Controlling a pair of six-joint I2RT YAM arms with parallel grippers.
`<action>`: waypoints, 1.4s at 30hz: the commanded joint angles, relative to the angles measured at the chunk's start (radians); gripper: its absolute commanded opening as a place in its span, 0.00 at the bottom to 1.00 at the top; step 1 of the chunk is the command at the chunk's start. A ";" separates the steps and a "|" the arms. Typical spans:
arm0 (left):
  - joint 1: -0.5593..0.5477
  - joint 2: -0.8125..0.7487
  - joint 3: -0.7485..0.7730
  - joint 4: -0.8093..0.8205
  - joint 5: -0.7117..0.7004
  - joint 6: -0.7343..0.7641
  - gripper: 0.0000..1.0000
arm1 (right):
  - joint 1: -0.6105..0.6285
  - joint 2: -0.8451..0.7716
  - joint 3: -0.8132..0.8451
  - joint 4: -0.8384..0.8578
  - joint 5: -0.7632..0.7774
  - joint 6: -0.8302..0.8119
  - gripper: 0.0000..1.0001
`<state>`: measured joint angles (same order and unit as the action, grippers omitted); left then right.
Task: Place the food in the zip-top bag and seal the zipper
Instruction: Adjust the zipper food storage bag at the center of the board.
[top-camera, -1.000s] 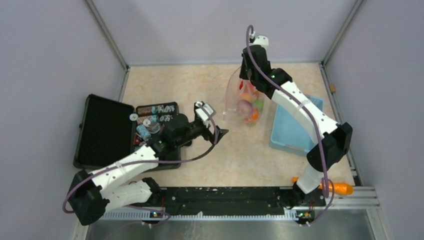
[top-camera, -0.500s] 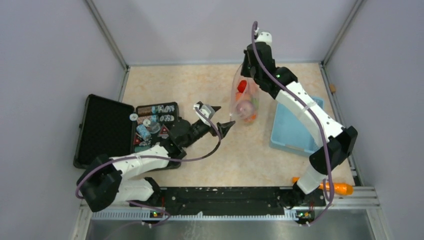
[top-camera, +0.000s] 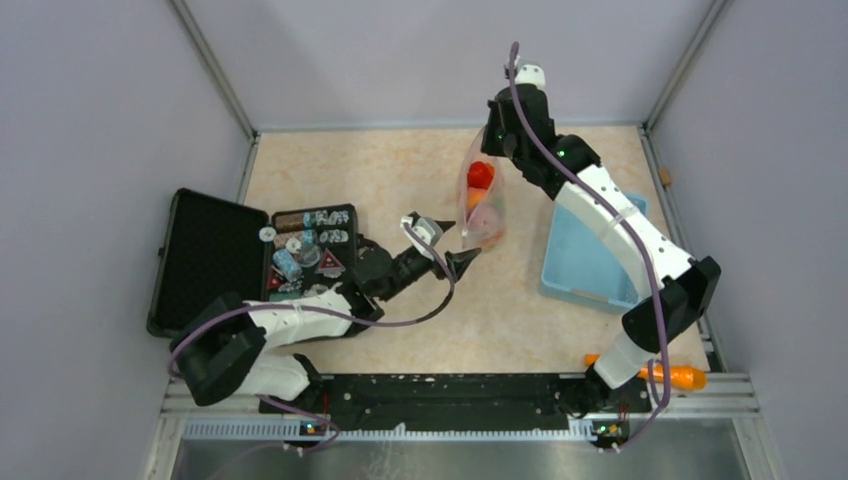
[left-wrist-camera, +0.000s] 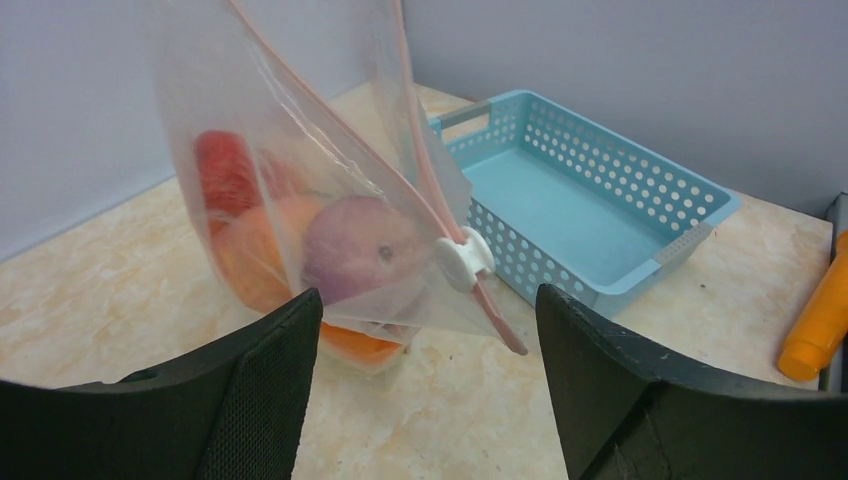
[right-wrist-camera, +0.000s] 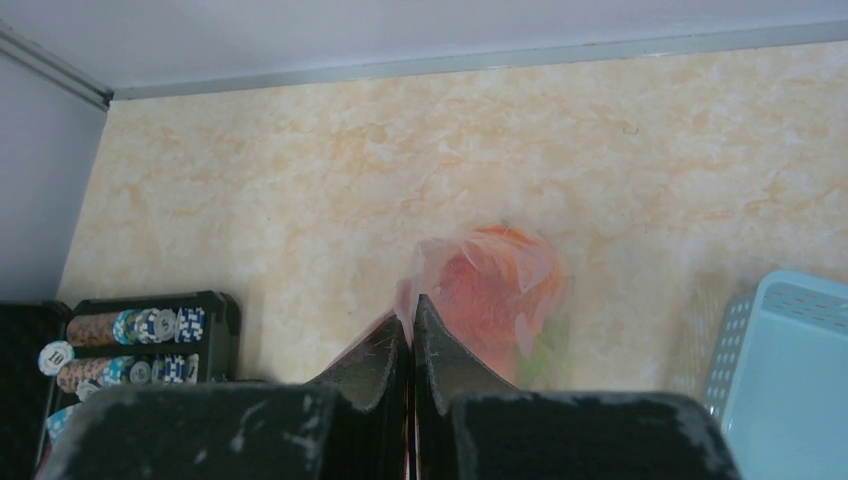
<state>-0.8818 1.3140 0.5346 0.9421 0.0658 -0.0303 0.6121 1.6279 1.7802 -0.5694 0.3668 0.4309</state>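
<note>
Zip-top bag (top-camera: 482, 215) nearer left end effector (top-camera: 455, 243)

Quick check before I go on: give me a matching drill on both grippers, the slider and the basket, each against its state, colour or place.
Things:
1. right gripper
2. left gripper
3. slider
4. basket

States:
A. open, facing the zip-top bag
B. white, on the pink zipper
C. shut on the zip-top bag's top edge
D. light blue, on the table, right of the zip-top bag

Pairs: 1-C, 2-A, 3-B, 4-D
</note>
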 joint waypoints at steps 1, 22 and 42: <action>-0.034 0.020 0.021 0.093 -0.086 0.003 0.78 | -0.003 -0.053 0.018 0.044 -0.019 0.010 0.00; -0.139 0.242 0.053 0.547 -0.349 0.240 0.42 | -0.003 -0.102 -0.066 0.070 -0.042 0.029 0.00; 0.089 -0.227 0.107 -0.228 0.032 0.033 0.00 | -0.014 -0.250 -0.354 0.228 -0.094 -0.034 0.00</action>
<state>-0.8810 1.1969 0.5617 0.9939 -0.1413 0.0723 0.6090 1.4971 1.5204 -0.4816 0.3248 0.4458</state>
